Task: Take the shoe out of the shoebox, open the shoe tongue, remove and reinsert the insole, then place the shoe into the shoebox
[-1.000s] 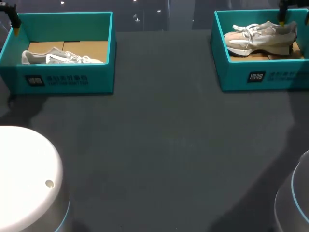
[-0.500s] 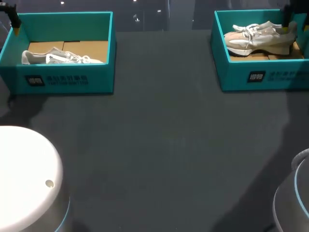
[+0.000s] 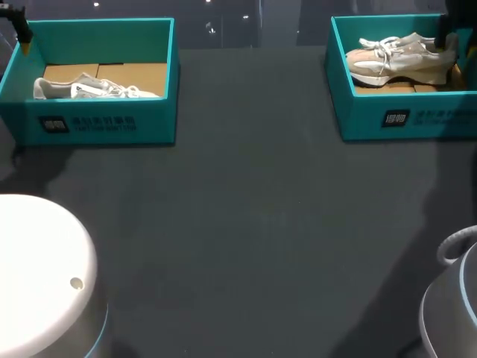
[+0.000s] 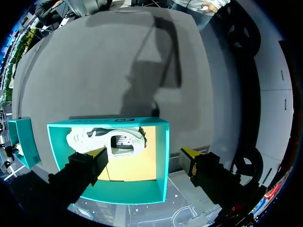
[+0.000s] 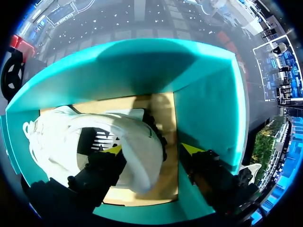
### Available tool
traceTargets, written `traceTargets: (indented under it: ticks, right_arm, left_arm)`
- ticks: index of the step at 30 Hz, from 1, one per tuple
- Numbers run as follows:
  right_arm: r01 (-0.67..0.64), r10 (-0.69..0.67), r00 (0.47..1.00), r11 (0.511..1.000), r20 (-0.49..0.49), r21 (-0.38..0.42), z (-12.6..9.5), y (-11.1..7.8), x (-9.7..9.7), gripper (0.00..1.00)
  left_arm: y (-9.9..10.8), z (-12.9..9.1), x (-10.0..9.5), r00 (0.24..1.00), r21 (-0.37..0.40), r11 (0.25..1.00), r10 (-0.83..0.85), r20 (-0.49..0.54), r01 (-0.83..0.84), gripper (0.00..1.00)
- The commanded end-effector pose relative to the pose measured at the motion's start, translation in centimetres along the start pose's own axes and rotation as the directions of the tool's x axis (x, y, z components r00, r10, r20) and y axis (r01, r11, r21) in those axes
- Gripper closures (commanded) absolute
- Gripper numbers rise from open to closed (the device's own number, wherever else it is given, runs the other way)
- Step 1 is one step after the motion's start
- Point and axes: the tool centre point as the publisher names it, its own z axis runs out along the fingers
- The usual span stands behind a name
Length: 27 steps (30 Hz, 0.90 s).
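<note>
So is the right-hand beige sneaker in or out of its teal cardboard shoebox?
In: the beige sneaker lies on the brown floor of the teal cardboard shoebox.

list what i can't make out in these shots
- insole: inside the right shoe, hidden by its upper in the right wrist view, too small in the head view
- right gripper: head view, small and dark, so contact with the shoe is unclear there
- left shoe: head view, lower side hidden by the front wall of the left box
</note>
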Motion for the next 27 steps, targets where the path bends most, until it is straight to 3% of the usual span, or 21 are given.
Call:
traceTargets:
  ticks: [1, 15, 20, 23, 27]
  right_arm:
    - [-0.007, 0.007, 1.0, 0.999, -0.008, 0.039, 0.8, 0.8, -0.1, 0.32]
    - [-0.015, 0.017, 0.999, 0.998, -0.041, 0.066, 2.4, 0.6, 0.4, 0.38]
    - [-0.013, 0.016, 0.999, 0.997, -0.047, 0.073, 2.6, 0.6, 0.7, 0.67]
    - [-0.012, 0.016, 0.999, 0.997, -0.05, 0.074, 2.7, 0.5, 0.8, 1.0]
    - [-0.014, 0.018, 0.998, 0.997, -0.053, 0.072, 2.5, 0.3, 0.9, 1.0]
  left_arm:
    - [0.0, -0.1, 0.0, 1.0, 0.0, 1.0, 0.001, -0.002, -0.001, 0.0]
    - [0.0, -0.1, 0.0, 1.0, 0.0, 1.0, 0.001, -0.002, -0.001, 0.0]
    - [0.0, -0.1, 0.0, 1.0, 0.0, 1.0, 0.001, -0.002, -0.001, 0.0]
    - [0.0, -0.1, 0.0, 1.0, 0.0, 1.0, 0.001, -0.002, -0.001, 0.0]
    - [0.0, -0.1, 0.0, 1.0, 0.0, 1.0, 0.001, -0.002, -0.001, 0.0]
